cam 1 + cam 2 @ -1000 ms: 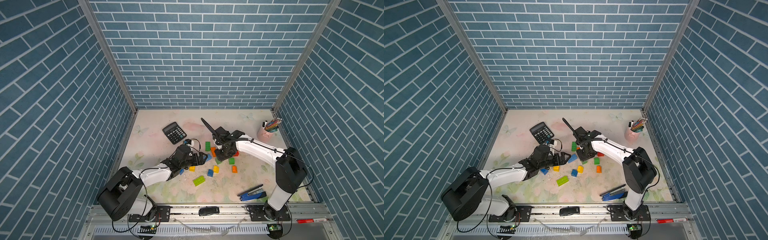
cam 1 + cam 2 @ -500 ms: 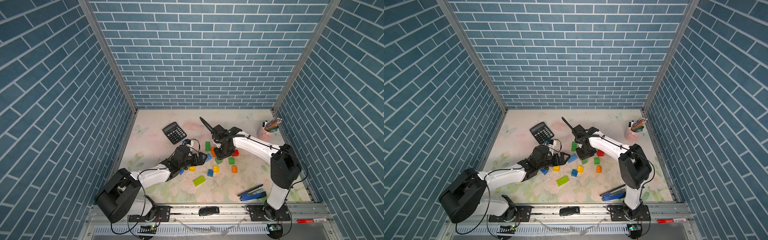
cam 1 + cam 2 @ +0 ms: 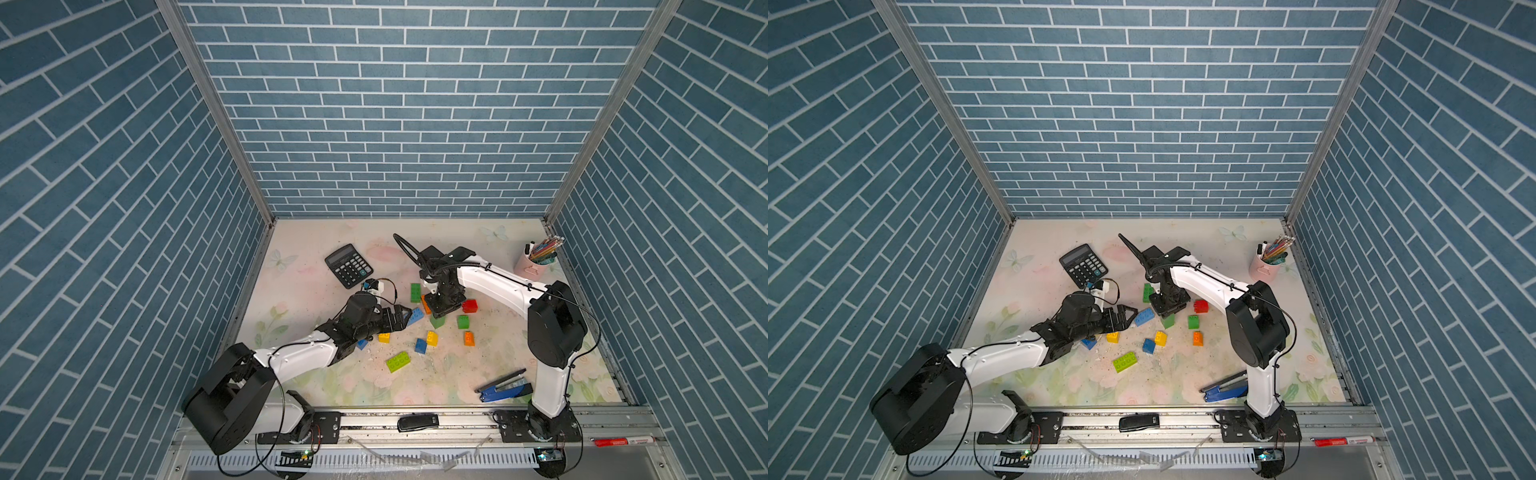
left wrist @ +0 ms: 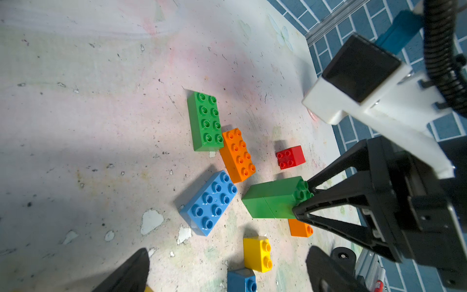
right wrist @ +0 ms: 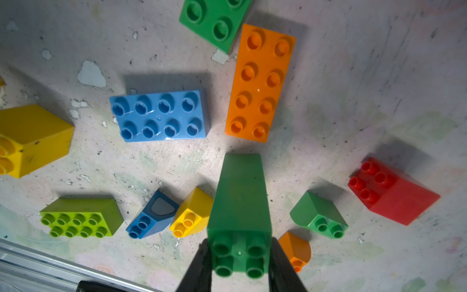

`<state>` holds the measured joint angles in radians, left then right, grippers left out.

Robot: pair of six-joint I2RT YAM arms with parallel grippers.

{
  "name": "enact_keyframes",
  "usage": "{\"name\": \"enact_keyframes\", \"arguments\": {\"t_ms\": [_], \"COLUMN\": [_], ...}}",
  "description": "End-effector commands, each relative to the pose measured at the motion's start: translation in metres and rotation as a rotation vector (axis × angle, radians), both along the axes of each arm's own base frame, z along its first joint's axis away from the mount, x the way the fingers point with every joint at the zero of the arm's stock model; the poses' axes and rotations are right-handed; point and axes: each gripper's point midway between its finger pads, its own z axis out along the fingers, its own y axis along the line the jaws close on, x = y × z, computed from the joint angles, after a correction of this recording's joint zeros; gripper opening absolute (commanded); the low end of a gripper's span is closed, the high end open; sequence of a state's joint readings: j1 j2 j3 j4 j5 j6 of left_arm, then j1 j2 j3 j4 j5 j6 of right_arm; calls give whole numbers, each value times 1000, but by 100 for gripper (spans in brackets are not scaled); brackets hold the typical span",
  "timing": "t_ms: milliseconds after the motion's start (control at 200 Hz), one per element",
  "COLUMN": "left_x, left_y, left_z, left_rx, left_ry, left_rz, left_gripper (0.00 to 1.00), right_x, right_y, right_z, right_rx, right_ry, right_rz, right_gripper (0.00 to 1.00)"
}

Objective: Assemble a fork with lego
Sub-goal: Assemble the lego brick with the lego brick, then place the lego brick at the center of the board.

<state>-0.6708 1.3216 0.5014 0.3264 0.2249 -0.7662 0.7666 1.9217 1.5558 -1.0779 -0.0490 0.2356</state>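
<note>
The lego lies scattered mid-table. My right gripper [image 3: 442, 309] points down, shut on a green column of two stacked square bricks [image 5: 240, 202], also seen in the left wrist view [image 4: 273, 199]; its lower end is at the table beside an orange oblong brick [image 5: 260, 83]. A blue oblong brick [image 3: 415, 316] lies just off the tips of my left gripper [image 3: 401, 319], which is low, open and empty. Around them lie a green oblong brick [image 3: 415, 292], a red square [image 3: 470, 306], a lime oblong [image 3: 398, 361] and small yellow, blue, green and orange bricks.
A black calculator [image 3: 348, 265] lies behind the left gripper. A pink pen cup [image 3: 534, 266] stands at the back right. A blue stapler [image 3: 505, 386] lies front right by the right arm's base. Blue brick-pattern walls close in three sides.
The right arm has turned its gripper a little, holding the green column at the same height among the bricks. The left arm has stayed put, jaws open.
</note>
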Motion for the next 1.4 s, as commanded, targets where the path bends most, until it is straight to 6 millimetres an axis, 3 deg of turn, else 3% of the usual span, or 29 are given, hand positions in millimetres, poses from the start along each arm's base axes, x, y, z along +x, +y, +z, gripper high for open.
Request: {"name": "enact_keyframes", "arguments": {"t_ms": [0, 180, 515, 670, 810, 970, 1395], "left_x": [0, 1, 0, 3, 10, 9, -5], "left_y": [8, 8, 11, 16, 34, 51, 68], "left_z": [-3, -4, -8, -4, 0, 3, -3], "left_rx": [22, 21, 35, 31, 15, 34, 52], "left_ry": [-4, -4, -2, -3, -3, -7, 14], "left_rz": [11, 8, 11, 24, 64, 90, 120], "left_gripper": [98, 98, 98, 98, 98, 98, 98], "right_x": [-8, 2, -4, -4, -7, -16, -38], "right_y": [-5, 7, -3, -4, -1, 17, 60], "right_z": [-37, -39, -53, -31, -7, 6, -1], "right_rx": [-71, -16, -40, -16, -15, 23, 36], "right_ry": [75, 16, -24, -55, -53, -29, -18], "right_rz": [12, -9, -3, 4, 29, 63, 142], "right_gripper": [16, 14, 12, 11, 12, 12, 13]}}
